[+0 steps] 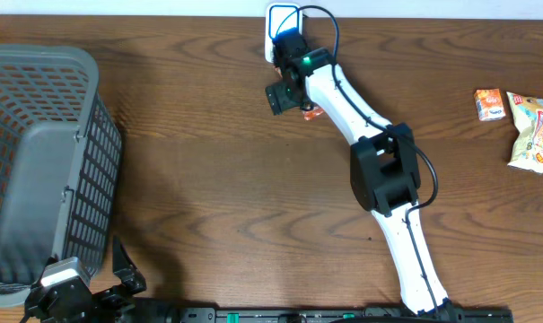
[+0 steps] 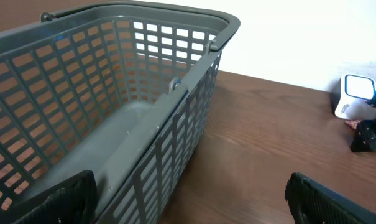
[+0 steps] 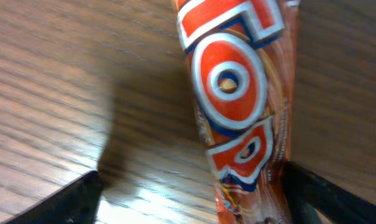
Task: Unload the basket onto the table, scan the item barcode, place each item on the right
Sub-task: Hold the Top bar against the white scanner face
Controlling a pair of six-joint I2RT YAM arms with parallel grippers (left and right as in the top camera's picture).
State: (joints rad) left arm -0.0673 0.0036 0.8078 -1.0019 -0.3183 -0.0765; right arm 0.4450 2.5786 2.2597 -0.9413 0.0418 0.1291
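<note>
An orange snack packet [image 3: 237, 106] with white and blue lettering lies on the wooden table. It sits between the wide-apart jaws of my right gripper [image 3: 194, 208], close against the right finger [image 3: 324, 193] and not squeezed. Overhead, only a sliver of the packet [image 1: 311, 112] shows under the right gripper [image 1: 287, 97]. The right gripper is just in front of the white barcode scanner [image 1: 283, 20], which also shows in the left wrist view [image 2: 355, 94]. My left gripper [image 1: 78, 289] is raised over the near left edge of the table. It [image 2: 194, 211] is open and holds nothing. No barcode is visible.
A grey plastic basket [image 1: 38, 161] stands at the left, right beside the left gripper, its wall [image 2: 169, 143] filling about the left half of the left wrist view. A small orange packet [image 1: 491, 105] and a yellow-green snack bag [image 1: 533, 133] lie at the far right.
</note>
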